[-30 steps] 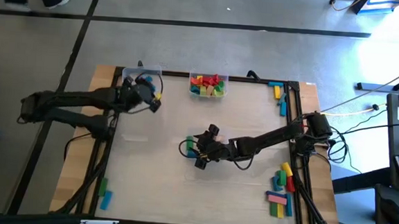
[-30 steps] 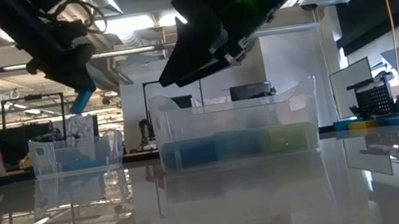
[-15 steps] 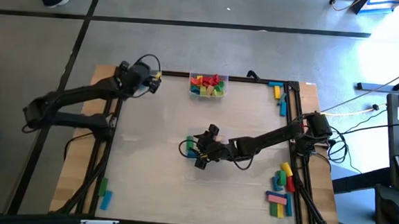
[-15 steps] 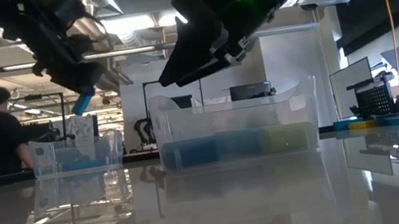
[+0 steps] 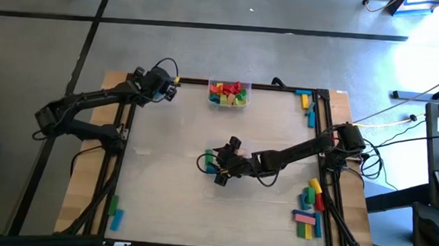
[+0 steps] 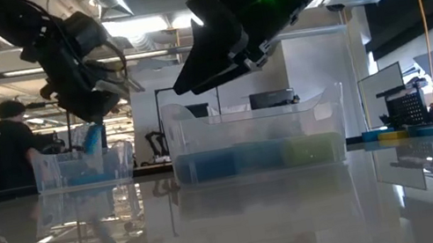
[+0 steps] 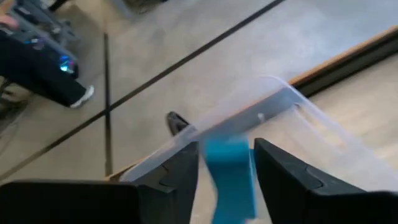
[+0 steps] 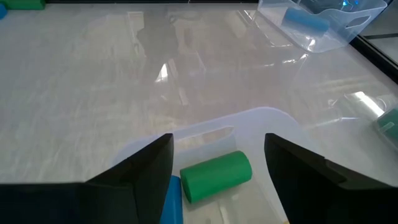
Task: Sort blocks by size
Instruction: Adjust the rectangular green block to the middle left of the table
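Left gripper (image 5: 168, 89) shifted from in front of tub to far-left table corner; jaws parting, blue block (image 7: 231, 177) between fingers, dropping into clear tub (image 7: 283, 102). Right gripper (image 5: 218, 167) unmoved mid-table, jaws wide, empty, above green cylinder (image 8: 216, 175). One block nearly sorted.

Both arms are dark, built of slender jointed links. The left arm (image 5: 91, 104) carries a thin black cable looping above its wrist, with a small yellow mark beside the wrist housing. The right arm (image 5: 294, 153) shows a bulkier black base block at the worktop edge, with loose cables trailing from it. A green indicator light glows on the right arm's underside in the low view. Each gripper finger (image 8: 140, 168) is matte black, flat-faced and angular
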### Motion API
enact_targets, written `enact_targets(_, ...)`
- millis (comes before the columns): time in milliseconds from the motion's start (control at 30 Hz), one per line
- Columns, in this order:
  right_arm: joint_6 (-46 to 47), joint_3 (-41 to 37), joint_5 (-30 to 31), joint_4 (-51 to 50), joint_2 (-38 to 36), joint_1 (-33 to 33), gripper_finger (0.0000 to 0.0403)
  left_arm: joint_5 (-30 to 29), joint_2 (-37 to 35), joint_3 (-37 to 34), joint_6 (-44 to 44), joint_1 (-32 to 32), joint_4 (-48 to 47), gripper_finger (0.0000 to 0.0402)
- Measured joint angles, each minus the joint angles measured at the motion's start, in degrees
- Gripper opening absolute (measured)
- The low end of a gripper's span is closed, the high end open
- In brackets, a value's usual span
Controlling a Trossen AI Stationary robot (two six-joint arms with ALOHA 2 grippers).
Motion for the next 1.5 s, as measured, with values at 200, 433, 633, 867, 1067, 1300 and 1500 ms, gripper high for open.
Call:
enact_targets(200,0.0,0.0,0.0,-0.09,0.0,0.0,0.0248,4.88,-0.78,0.0,0.22,-0.4,-1.26,0.0203)
enact_targets(433,0.0,0.0,-0.01,-0.13,0.0,0.0,0.0248,6.85,-4.63,0.0,0.28,-5.58,-4.55,0.0219)
enact_targets(633,0.0,-0.02,-0.02,-0.17,0.0,0.0,0.0248,11.25,-8.97,0.0,-0.41,-12.87,-6.28,0.0213)
enact_targets(867,0.0,-0.02,-1.05,-0.19,0.0,-0.02,0.0248,17.34,-9.96,0.0,-1.75,-22.23,-9.89,0.0212)
enact_targets(1067,0.0,-0.02,-1.05,-0.19,0.0,0.0,0.0248,26.61,-9.94,0.0,-5.66,-29.94,-13.8,0.0212)
enact_targets(1300,0.02,-0.02,-1.05,-0.17,0.0,-0.02,0.0248,36.19,-9.9,0.0,-9.01,-39.16,-17.62,0.0212)
enact_targets(1500,0.02,-0.02,-1.07,-0.17,0.0,-0.02,0.0248,36.92,-9.7,0.0,-7.86,-46.22,-18.24,0.0212)
